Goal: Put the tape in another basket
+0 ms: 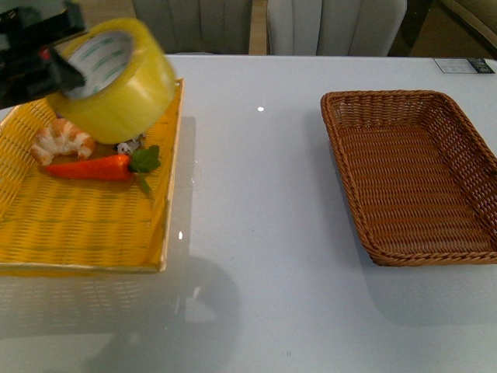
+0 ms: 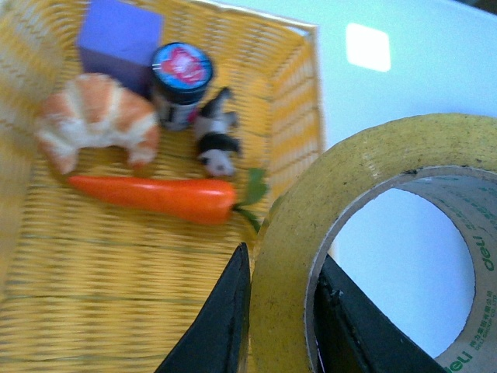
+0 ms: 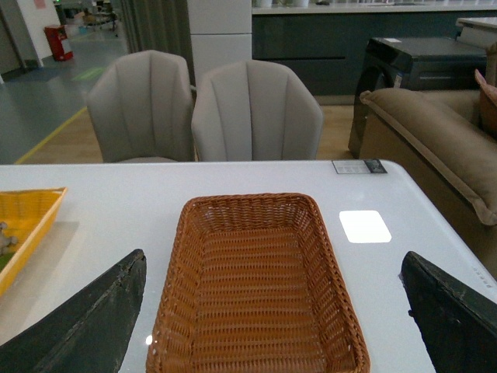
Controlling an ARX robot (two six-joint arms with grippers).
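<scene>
front overlooks the table (image 1: 256, 256); right wrist shares its basket (image 1: 411, 179).

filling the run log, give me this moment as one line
phase: carry | left gripper: shut on tape, raised near yellow tray | right gripper: open | basket: empty

yellow tape (image 1: 116, 78) with white, green-lettered core; brown woven basket (image 1: 415, 175); yellow tray (image 1: 85, 225); orange carrot (image 1: 89, 168); purple block (image 2: 120, 35).

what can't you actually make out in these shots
left gripper: front view, blurred and cut off by the left edge
small black-and-white toy: front view, mostly hidden behind the tape; blurred in left wrist view
jar: front view, hidden behind the tape
basket: front view, right side cut off by the frame edge
</scene>
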